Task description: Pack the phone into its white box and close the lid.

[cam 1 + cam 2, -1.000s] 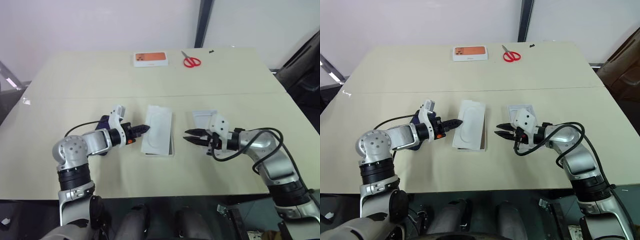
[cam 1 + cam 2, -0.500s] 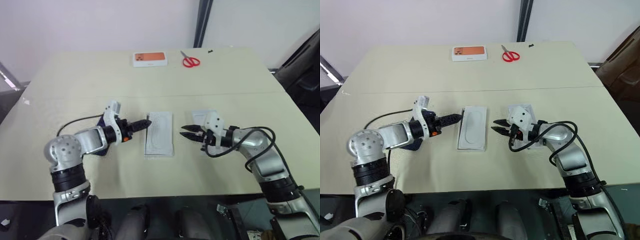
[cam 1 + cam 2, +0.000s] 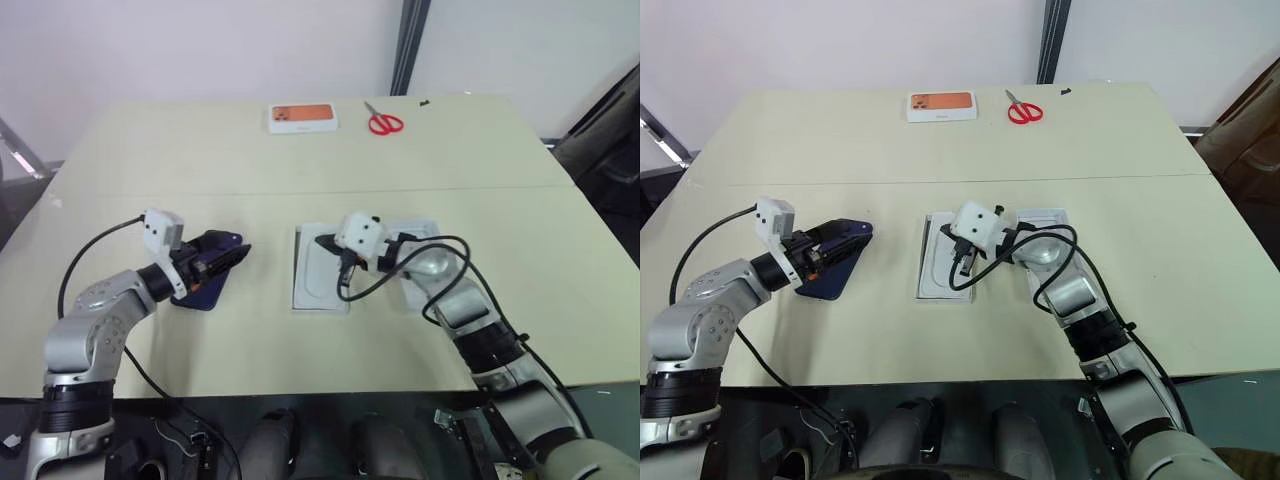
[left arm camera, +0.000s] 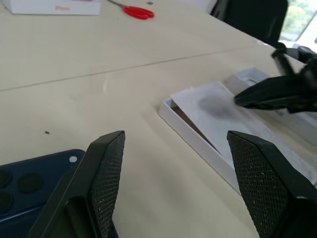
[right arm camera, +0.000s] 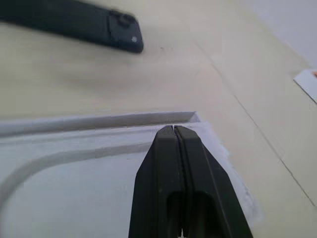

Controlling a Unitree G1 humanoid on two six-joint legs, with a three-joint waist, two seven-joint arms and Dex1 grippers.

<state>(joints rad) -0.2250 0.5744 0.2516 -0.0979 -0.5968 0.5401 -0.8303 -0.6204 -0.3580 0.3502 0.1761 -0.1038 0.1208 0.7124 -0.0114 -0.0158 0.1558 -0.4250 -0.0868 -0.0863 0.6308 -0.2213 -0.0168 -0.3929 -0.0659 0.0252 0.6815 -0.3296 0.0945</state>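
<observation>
The phone lies flat on the table, camera side up, well to the left of the white box. It looks slim, stiff and glossy, so it is likely to slip between hard fingers and offers almost no height to pinch; a hold across its 2 long edges, near the middle, seems the safest, after tipping 1 edge up off the table. The glass back would probably not forgive a drop.

The left tool hovers over the phone with its fingers spread wide and nothing between them. The right tool is pressed fully closed, its tip resting on or just above the flat white insert that lies in the white box, holding nothing. The insert looks like thin, light card, likely to flex and slide, and it has to come out or settle before the phone fits.

The lid lies just to the right of the box, mostly hidden behind the right arm, so its printed face cannot be made out. The left tool covers the phone's middle. Whether the right tip actually touches the insert cannot be told. An orange-topped box and red scissors sit at the far edge.
</observation>
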